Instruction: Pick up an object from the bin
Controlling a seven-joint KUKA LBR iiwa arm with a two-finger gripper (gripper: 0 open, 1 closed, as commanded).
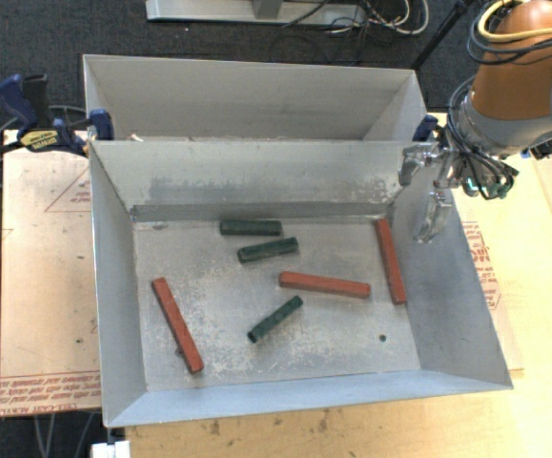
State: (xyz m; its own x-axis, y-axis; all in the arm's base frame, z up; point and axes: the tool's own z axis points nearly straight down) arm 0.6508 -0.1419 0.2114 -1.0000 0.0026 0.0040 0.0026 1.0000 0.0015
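My gripper (pixel 432 216) hangs over the bin's right sloping wall, near the back right corner, and I see nothing hanging from it. Nearest to it is a long red bar (pixel 389 260), lying lengthwise at the foot of the right wall, just below and left of the gripper. A second red bar (pixel 324 284) lies almost crosswise near the middle of the floor, its right end close to the first bar.
Three short dark green bars lie on the floor: one by the back wall (pixel 251 227), one just in front of it (pixel 268 250), one slanted at the middle front (pixel 276 319). A third red bar (pixel 177 324) lies slanted at the front left.
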